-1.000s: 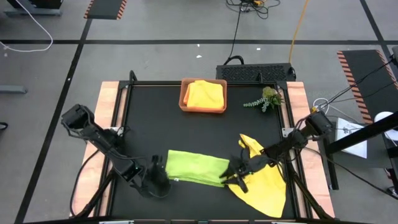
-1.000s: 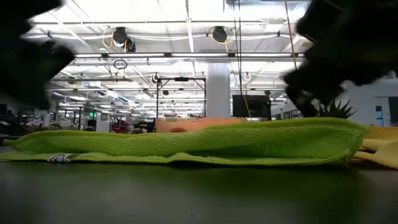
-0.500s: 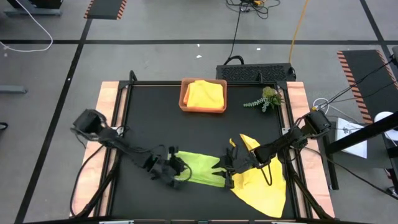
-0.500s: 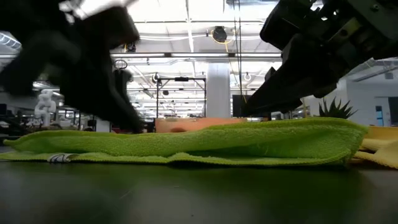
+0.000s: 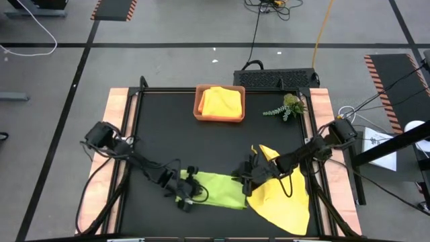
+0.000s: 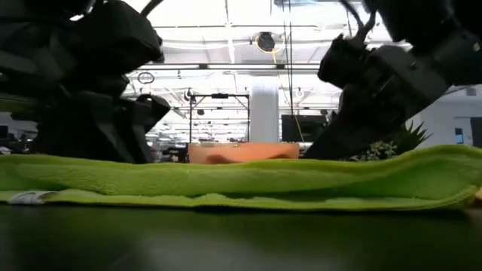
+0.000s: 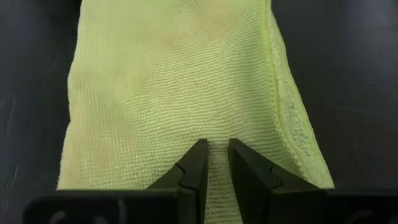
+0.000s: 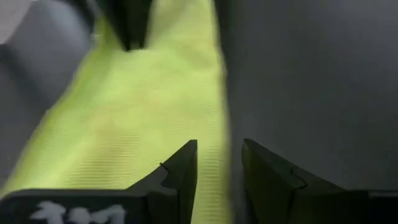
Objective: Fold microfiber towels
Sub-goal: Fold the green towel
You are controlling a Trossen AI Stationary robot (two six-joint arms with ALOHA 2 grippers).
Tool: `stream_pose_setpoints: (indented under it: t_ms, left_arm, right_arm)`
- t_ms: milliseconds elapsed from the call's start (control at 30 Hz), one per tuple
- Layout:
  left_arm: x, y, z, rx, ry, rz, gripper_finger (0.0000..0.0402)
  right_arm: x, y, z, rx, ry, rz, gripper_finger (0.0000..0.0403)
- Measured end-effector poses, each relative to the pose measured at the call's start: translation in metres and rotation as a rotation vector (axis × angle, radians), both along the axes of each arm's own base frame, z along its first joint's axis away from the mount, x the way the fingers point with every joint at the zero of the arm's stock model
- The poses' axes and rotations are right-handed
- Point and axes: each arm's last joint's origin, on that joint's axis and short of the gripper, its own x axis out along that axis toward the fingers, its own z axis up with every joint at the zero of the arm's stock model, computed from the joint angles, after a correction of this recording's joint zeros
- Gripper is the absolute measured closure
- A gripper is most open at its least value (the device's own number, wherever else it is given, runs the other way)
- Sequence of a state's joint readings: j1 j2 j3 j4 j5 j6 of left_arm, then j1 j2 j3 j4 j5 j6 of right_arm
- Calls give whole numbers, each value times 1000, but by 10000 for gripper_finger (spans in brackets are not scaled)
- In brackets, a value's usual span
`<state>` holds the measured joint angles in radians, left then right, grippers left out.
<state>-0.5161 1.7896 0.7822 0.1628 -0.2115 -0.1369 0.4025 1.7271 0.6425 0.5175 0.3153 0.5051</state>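
Lying folded into a long band near the black table's (image 5: 168, 134) front edge, lime green microfiber towel (image 5: 218, 190). At its left end, left gripper (image 7: 212, 149), fingers nearly together over the fabric. At its right end, right gripper (image 8: 219, 155), fingers slightly apart over the edge. Just beside it, crumpled yellow microfiber towel (image 5: 282, 202).

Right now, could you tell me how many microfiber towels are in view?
3. A lime green towel lies at the table's front between both grippers, a yellow towel lies beside it toward the right arm, and a folded yellow towel sits in the tray. More may be hidden beneath.
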Motion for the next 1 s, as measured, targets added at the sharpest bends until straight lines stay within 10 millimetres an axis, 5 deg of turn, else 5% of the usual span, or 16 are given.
stream_pose_setpoints:
  t_ms: [733, 1000]
  left_arm:
    - [-22, -44, 10, -137, -31, -180, 332]
    - [-30, -61, 24, -81, -174, -240, 332]
  right_arm:
    - [2, -4, 3, -67, -75, 55, 287]
    - [-4, 7, 7, 46, -32, 246, 287]
